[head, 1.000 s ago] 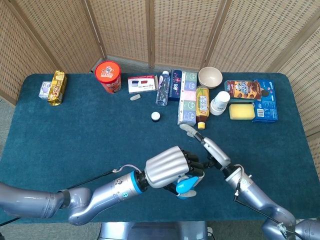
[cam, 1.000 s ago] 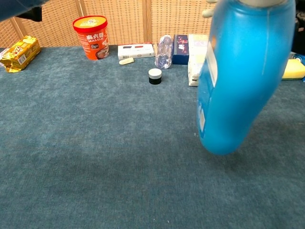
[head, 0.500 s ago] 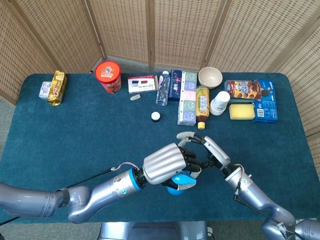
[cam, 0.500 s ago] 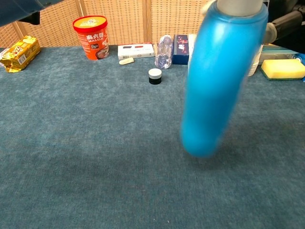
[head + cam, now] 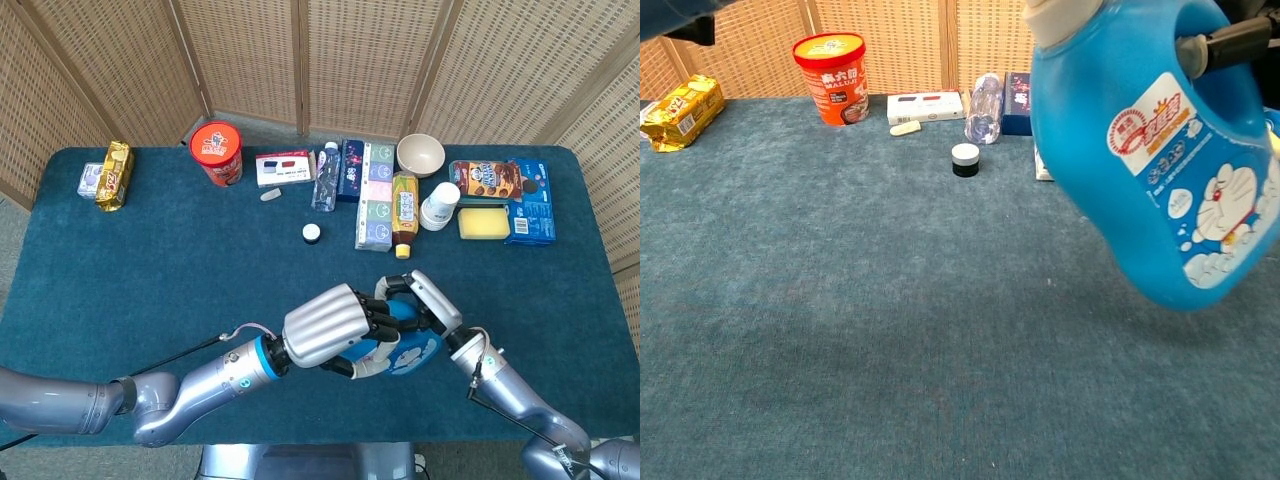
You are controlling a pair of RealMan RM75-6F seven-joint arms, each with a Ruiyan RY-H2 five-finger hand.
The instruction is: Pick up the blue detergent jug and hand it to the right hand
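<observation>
The blue detergent jug (image 5: 408, 352) hangs tilted above the table's near edge, between my two hands. My left hand (image 5: 322, 325) grips it from the left, its fingers wrapped around the neck. Pressed against the jug's far right side is my right hand (image 5: 432, 300), its fingers curled over the top. In the chest view the jug (image 5: 1140, 150) fills the upper right, its cartoon label facing the camera. A dark finger of my right hand (image 5: 1232, 42) reaches into its handle there. My left hand is out of the chest view.
Along the back of the table stand a red noodle cup (image 5: 217, 152), a yellow snack pack (image 5: 115, 175), boxes, a tea bottle (image 5: 404, 212), a bowl (image 5: 420, 153) and a yellow sponge (image 5: 483, 222). A small black-and-white jar (image 5: 312, 233) sits mid-table.
The jug has swung from hanging under my left hand to tilting right, label now facing the chest camera. My right hand's fingers, spread before, have curled onto the jug.
</observation>
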